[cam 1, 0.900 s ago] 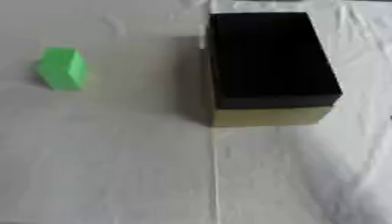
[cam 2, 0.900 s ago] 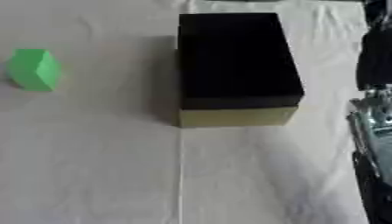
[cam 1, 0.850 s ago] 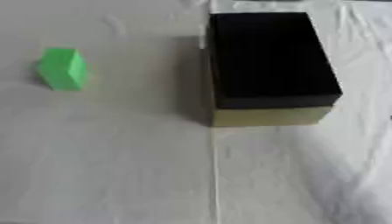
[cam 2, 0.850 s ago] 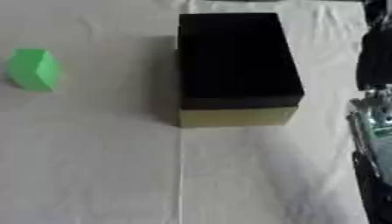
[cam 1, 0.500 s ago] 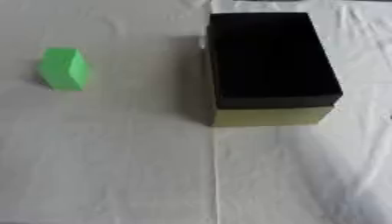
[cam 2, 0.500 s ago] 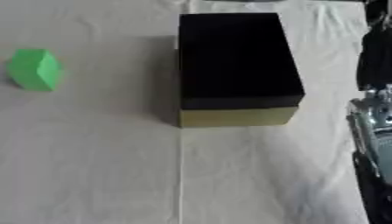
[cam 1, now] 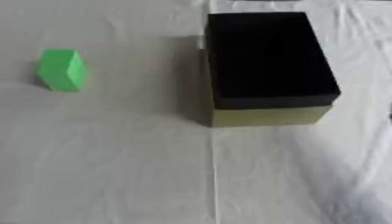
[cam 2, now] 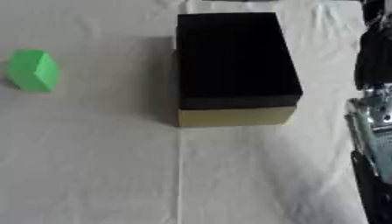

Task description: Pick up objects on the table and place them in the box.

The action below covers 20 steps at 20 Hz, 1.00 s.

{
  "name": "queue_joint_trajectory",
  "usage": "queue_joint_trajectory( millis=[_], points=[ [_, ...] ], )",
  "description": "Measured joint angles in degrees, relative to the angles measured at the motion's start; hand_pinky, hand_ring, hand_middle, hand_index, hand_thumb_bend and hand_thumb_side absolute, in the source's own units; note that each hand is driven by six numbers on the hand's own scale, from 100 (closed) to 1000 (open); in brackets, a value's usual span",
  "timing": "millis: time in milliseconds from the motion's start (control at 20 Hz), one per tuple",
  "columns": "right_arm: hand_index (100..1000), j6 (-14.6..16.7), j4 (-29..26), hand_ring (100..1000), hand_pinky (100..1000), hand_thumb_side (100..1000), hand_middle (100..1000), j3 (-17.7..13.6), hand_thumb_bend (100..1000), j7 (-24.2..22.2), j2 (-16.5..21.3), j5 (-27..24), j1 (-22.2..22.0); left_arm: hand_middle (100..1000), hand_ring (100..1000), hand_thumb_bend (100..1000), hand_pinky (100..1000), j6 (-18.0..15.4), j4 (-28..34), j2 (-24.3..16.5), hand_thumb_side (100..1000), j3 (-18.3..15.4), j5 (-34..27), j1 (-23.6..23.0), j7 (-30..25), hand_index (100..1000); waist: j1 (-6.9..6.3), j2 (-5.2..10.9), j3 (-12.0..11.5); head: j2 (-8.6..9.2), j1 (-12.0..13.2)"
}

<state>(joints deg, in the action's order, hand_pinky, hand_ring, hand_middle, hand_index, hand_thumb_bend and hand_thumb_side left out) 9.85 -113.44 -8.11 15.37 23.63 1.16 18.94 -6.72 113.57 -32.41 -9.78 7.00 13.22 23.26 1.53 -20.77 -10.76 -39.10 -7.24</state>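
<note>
A small green block (cam 1: 61, 70) lies on the white cloth at the left, well apart from the box. The box (cam 1: 264, 65) stands in the upper middle; its inside looks black and its near wall (cam 1: 268, 117) is pale yellow. Nothing shows inside it. Black and silver parts of my right arm (cam 2: 373, 131) run down the right edge of the right eye view, to the right of the box and not touching it. My right hand cannot be made out there. My left hand shows in no view.
A white wrinkled cloth (cam 1: 115, 166) covers the table, with a straight crease (cam 1: 214, 175) running from the box toward the near edge. Bare cloth lies between the green block and the box and across the whole front.
</note>
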Motion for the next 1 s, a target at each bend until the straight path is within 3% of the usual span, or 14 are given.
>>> queue_joint_trajectory(
  millis=[200, 350, 650, 1000],
  points=[
    [842, 0.06, 0.0, 833, 878, 1000, 857, -0.01, 100, 0.07, 0.51, 0.09, -0.12, 714, 654, 520, 629, 5.77, -1.97, -9.23, 856, -0.07, 3.46, 1.52, -6.16, 821, -0.15, -0.01, -0.27, 0.01, -0.36],
    [842, 0.11, 0.0, 834, 878, 1000, 857, -0.01, 100, 0.12, 0.87, 0.18, -0.3, 759, 700, 582, 660, 7.29, -5.38, -14.71, 858, 0.06, 5.08, 2.6, -11.69, 856, -0.42, -0.01, -0.41, 0.01, -0.57],
    [842, 0.11, 0.0, 834, 878, 1000, 857, 0.0, 100, 0.12, 1.43, 0.2, -0.32, 794, 754, 749, 702, 5.67, -13.02, -22.34, 721, 2.06, 10.42, 7.54, -29.32, 862, -0.54, -0.01, -0.57, 0.0, -1.01],
    [842, 0.07, 0.0, 834, 878, 1000, 857, 0.06, 100, -0.14, 1.44, 0.2, -0.35, 819, 793, 857, 734, 2.44, -20.16, -24.7, 644, 5.7, 15.52, 16.43, -45.6, 862, -0.85, -0.01, -0.18, -0.01, -0.96]
  ],
)
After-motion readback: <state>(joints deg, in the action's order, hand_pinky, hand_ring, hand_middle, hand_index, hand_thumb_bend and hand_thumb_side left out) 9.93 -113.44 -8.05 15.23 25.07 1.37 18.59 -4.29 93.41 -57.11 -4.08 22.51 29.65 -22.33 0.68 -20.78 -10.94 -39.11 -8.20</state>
